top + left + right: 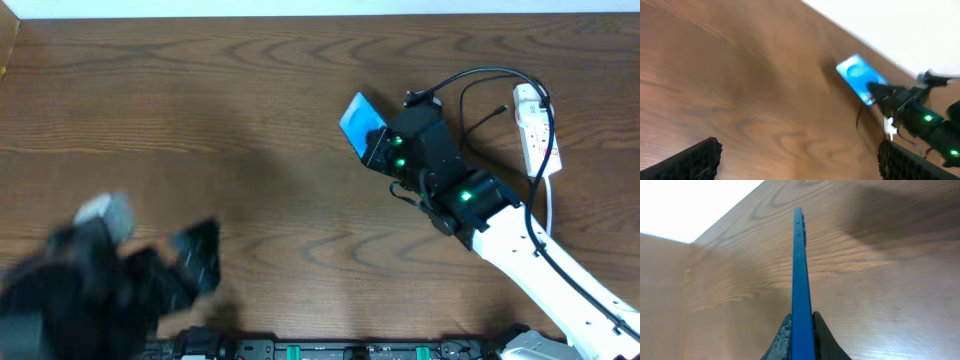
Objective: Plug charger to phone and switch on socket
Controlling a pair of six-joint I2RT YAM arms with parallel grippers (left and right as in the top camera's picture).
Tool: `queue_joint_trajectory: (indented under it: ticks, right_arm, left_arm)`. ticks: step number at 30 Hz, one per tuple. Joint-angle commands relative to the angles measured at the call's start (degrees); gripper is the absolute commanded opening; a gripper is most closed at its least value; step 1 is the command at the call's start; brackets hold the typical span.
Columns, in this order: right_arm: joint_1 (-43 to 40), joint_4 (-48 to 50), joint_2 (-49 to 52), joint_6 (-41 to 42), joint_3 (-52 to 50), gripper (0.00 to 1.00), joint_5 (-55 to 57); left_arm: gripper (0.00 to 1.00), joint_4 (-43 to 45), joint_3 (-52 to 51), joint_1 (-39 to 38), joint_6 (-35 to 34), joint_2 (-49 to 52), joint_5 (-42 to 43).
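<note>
Right gripper (801, 326) pinches the slim blue-screened smartphone (799, 265) on edge above the brown wooden table (200, 120). Step in hand, as judged: presenting the phone. Next: fetch the thin black charger cable (487, 74), looped beside the narrow white power strip (536, 125) near the far edge. Left gripper (800, 147), spread, has open table leftward.

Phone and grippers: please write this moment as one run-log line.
right gripper: shut on phone, held on edge | left gripper: open, empty | charger: beside socket, tip free on table
</note>
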Motion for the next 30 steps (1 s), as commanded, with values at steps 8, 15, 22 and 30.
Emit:
queue_joint_trajectory:
  ticks: [8,15,22,30]
  right_arm:
    - [-17.94,20.96,-1.51,-2.80,-16.59,0.01,-40.76]
    - [-25.16,51.49,-1.51,6.43,-32.61,0.01,-56.11]
    - [-20.79,70.42,-1.51,16.52,-39.60,0.01,-48.78]
    - [-11.56,70.64,-1.51,25.66,-39.60,0.01,-31.21]
  left_arm:
    - [1.00,8.96,-20.61,0.26,-16.15,-19.45,-11.72]
    - [0.98,32.30,-43.82,0.26,-30.47,-18.49,0.20]
    - [0.98,67.63,-64.43,0.24,-47.39,-9.77,21.09]
    - [0.98,94.79,-67.71,-3.17,-51.15,6.58,27.17]
